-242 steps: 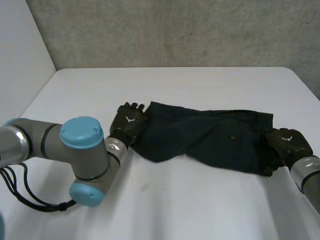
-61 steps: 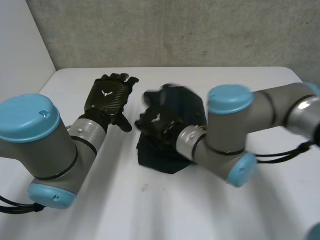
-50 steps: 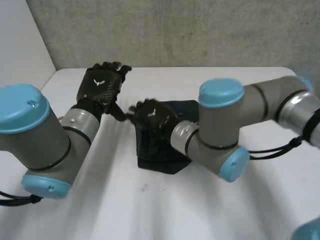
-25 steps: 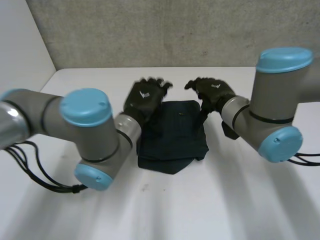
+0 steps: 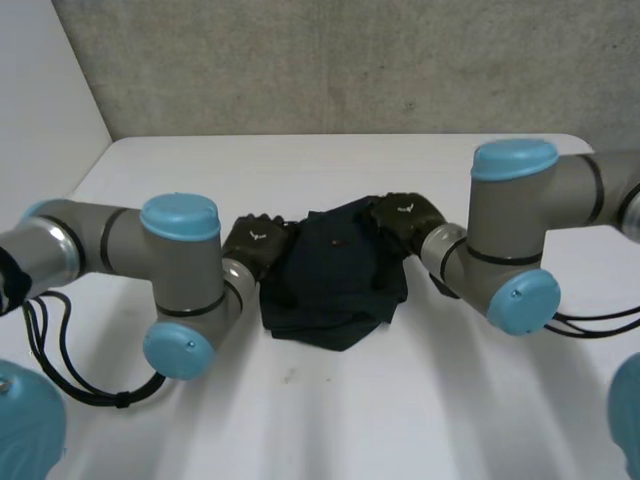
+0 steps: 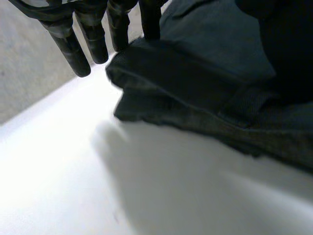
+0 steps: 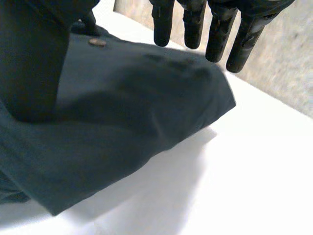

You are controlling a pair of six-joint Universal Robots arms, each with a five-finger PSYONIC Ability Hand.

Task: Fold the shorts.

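One pair of dark navy shorts (image 5: 330, 280) lies folded into a thick bundle in the middle of the white table (image 5: 330, 420). We see one small round button (image 7: 97, 42) on its top layer. Two black hands flank it: the left hand (image 5: 252, 245) at its left edge, the right hand (image 5: 405, 218) at its far right corner. Each bears a small white emblem on its back. Both hands are relaxed, with straight fingers. The left fingertips (image 6: 146, 32) are at the fold's edge, the right fingertips (image 7: 217, 41) just over the cloth.
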